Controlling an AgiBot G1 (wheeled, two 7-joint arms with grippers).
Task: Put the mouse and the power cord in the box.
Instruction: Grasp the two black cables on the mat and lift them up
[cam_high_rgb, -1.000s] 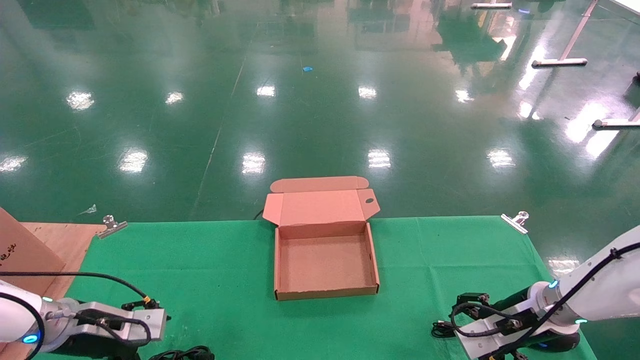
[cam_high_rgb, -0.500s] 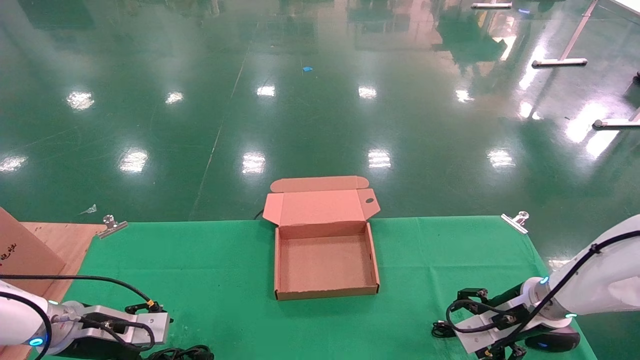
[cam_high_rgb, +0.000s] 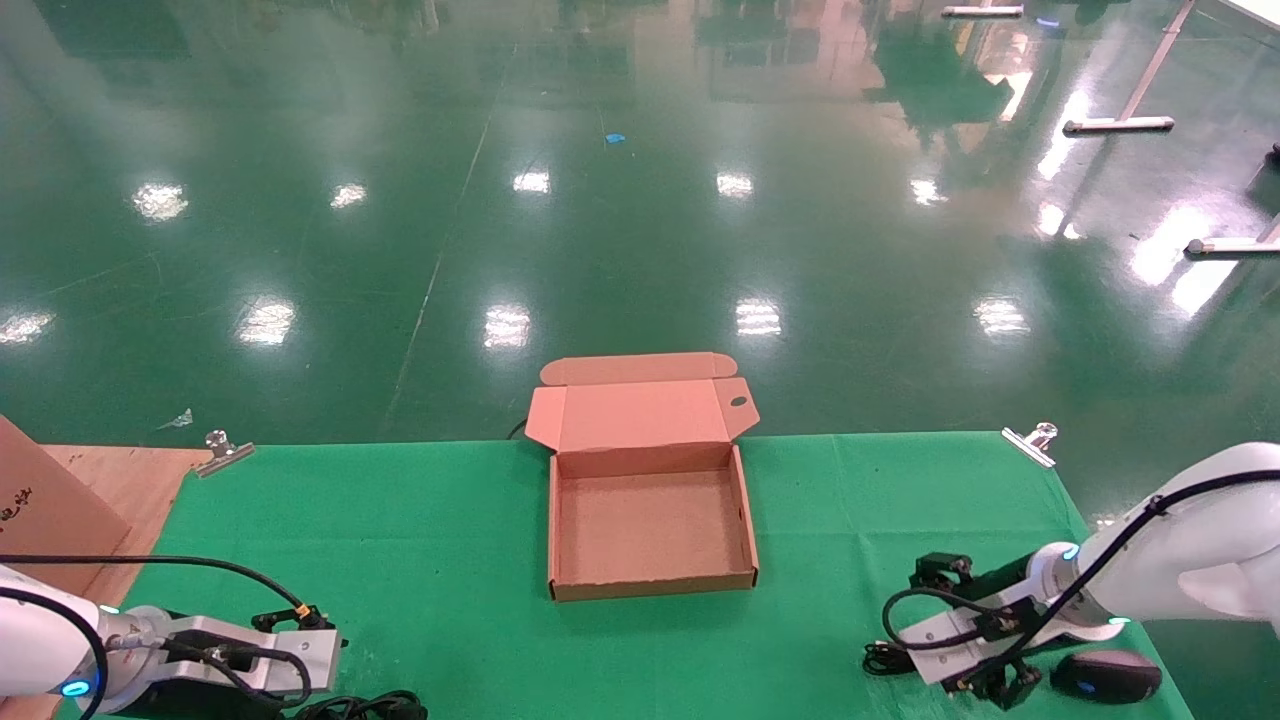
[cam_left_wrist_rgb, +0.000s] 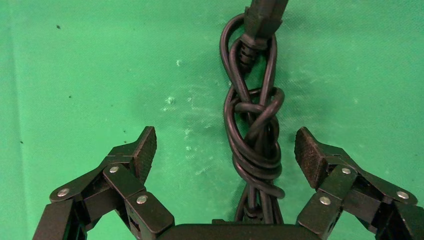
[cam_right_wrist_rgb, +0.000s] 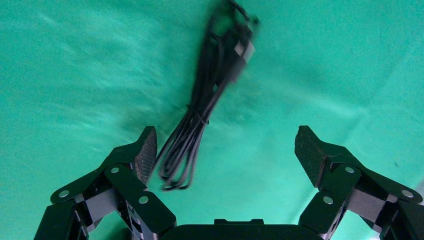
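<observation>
- Centrally, the box (cam_high_rgb: 650, 525) sits open on the green cloth of the tabletop (cam_high_rgb: 400, 540), at its far edge — its flapped lid is folded back beyond the edge and shows a small oval hole; the inside holds nothing.
- Down at the near left corner, the left gripper (cam_left_wrist_rgb: 227, 155) hangs low over the power cord (cam_left_wrist_rgb: 255, 145), pads spread wide, one on either side of the bundle and not touching it.
- The power cord lies on the cloth as a knotted bundle of thick black loops, with a chunky plug end at its far tip in the left wrist view; in the head view only a bit of it shows at the bottom edge, beside the left arm.
- At the near right corner, the right gripper (cam_right_wrist_rgb: 227, 150) is also low over the cloth and spread wide, holding nothing.
- The mouse (cam_high_rgb: 1105, 677) rests on the cloth just beside the right arm's wrist, toward the right edge of the tabletop — well apart from the box.
- The mouse's thin cable (cam_right_wrist_rgb: 205, 110) lies bunched in a long loop; in the right wrist view it runs close by one pad of the right gripper, and whether they touch cannot be told.
- A bigger brown carton (cam_high_rgb: 40, 500) stands at the far left, off the cloth.
</observation>
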